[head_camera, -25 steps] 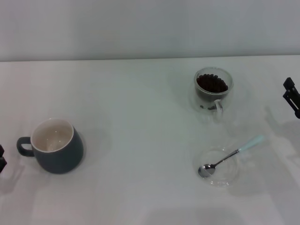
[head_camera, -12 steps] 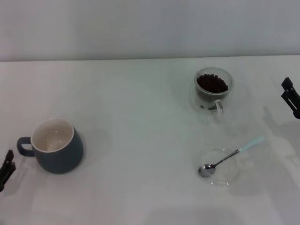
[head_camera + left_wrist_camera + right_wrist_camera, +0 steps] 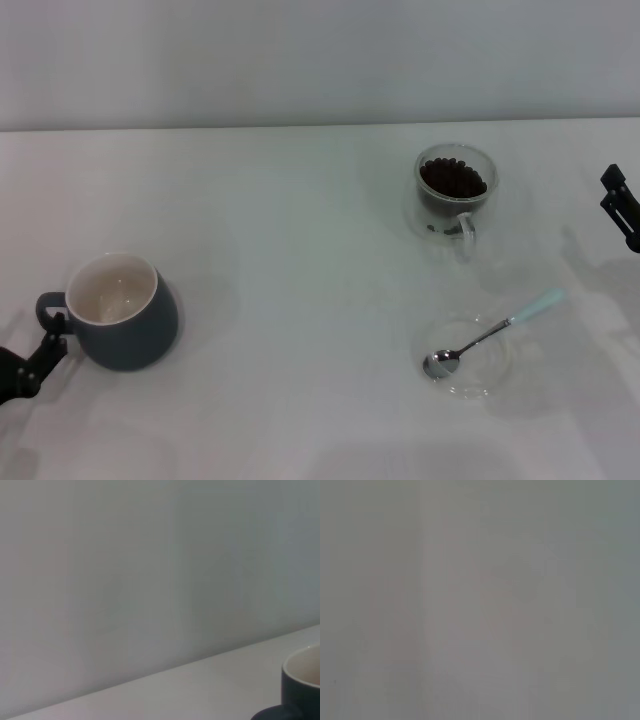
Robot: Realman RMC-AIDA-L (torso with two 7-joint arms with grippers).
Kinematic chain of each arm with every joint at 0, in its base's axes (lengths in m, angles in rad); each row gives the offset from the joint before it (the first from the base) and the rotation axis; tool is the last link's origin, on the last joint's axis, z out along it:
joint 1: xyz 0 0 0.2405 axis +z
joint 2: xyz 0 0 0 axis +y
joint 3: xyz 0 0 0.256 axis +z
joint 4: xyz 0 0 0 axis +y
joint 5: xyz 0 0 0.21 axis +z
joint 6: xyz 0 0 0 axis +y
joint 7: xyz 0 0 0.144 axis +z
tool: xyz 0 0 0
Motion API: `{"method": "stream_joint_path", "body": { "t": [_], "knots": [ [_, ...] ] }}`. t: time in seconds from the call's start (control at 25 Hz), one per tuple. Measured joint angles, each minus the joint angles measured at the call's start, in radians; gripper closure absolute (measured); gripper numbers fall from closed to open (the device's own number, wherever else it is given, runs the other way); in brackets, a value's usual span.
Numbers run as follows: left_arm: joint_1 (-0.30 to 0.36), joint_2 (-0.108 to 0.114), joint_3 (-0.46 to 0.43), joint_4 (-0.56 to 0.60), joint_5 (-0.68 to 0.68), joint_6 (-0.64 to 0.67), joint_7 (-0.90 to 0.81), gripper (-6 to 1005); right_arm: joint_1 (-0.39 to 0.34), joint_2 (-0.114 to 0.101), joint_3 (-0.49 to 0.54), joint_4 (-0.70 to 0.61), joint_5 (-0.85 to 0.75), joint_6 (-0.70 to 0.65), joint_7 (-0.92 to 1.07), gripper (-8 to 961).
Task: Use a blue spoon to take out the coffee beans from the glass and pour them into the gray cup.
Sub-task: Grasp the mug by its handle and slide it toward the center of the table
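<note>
Two mugs, one spoon and a little dish on a plain white table point(image 3: 300, 250), that's the whole setup here. The gray cup point(image 3: 122, 310) sits over on the robot's left side, cream inside showing, loop handle pointing out toward the table edge. The left gripper point(image 3: 38, 362) is right down by that handle, so close it looks like it's touching or nearly touching, hard to say which. Can't tell how its fingers stand, only a dark bit of it pokes in from the corner. The left wrist view just catches the rim and handle of the gray cup point(image 3: 302, 685) against a blank wall.

Over on the right, the glass point(image 3: 455, 192) stands upright toward the back, with the coffee beans point(image 3: 452, 177) heaped inside near the top. Nearer the front there's a shallow clear dish point(image 3: 490, 378), and the blue spoon point(image 3: 490, 333) lies across it, silver bowl resting in the dish, pale handle sticking out past the rim, pointing away to the right.

The right gripper point(image 3: 622, 205) hangs at the far right edge, well apart from the glass and the spoon. Can't tell its fingers either. The right wrist view is just a gray blur.
</note>
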Motion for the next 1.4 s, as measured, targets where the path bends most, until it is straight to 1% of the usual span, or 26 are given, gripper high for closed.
{"method": "stream_joint_path", "body": {
  "t": [0.2,0.44,0.72,0.88,1.08,1.32,1.4],
  "knots": [
    [-0.008,0.0,0.001,0.0,0.006,-0.006,0.001,138,0.003,0.0,0.0,-0.003,0.0,0.0,0.0,108],
    [-0.026,-0.001,-0.002,0.002,0.003,-0.038,0.001,238,0.006,0.0,0.0,-0.009,0.0,0.003,0.0,108],
    [-0.039,-0.001,-0.001,0.005,0.003,-0.044,0.001,413,0.006,0.0,0.0,-0.011,0.003,0.003,0.0,108],
    [-0.049,-0.002,0.0,0.011,0.01,-0.072,0.001,513,0.006,0.0,0.0,-0.012,0.003,0.004,0.0,109],
    [-0.054,-0.003,0.0,0.021,0.011,-0.077,0.001,661,0.006,0.0,0.0,-0.013,0.002,0.004,0.0,109],
    [-0.068,-0.004,0.001,0.052,0.012,-0.075,0.034,881,0.006,0.0,0.0,-0.014,0.001,0.004,0.0,109],
    [-0.076,-0.005,0.001,0.066,0.02,-0.079,0.053,907,0.006,0.0,0.0,-0.014,0.0,0.004,0.0,109]
  ]
}}
